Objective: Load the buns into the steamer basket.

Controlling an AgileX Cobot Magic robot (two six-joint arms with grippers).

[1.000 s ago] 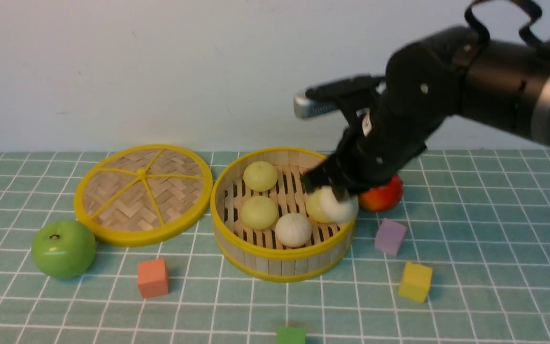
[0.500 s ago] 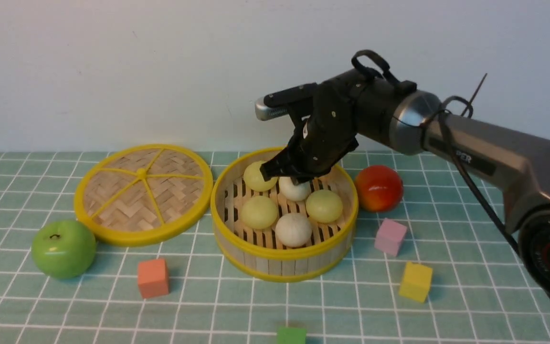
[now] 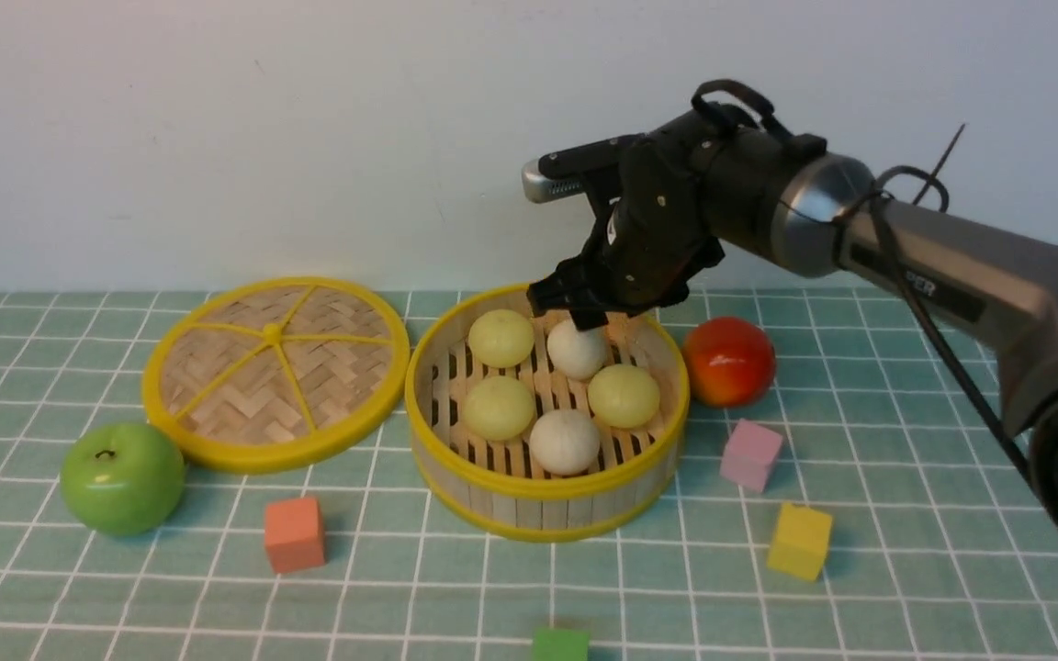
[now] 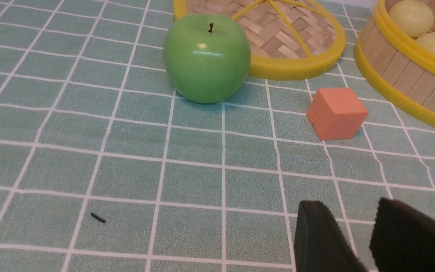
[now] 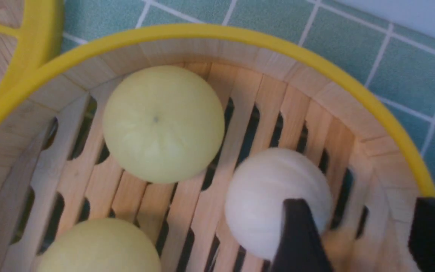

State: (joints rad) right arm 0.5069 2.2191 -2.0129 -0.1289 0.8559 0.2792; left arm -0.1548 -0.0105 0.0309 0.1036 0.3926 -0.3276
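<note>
Released bun (image 3: 577,349), jaws-occluded edge

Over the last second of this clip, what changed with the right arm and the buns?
The right gripper carried an off-white bun from the steamer basket's right rim to its far side, set it on the slats, opened and lifted off. All five buns now lie inside. The lid, green apple, red fruit and blocks stayed put.
</note>
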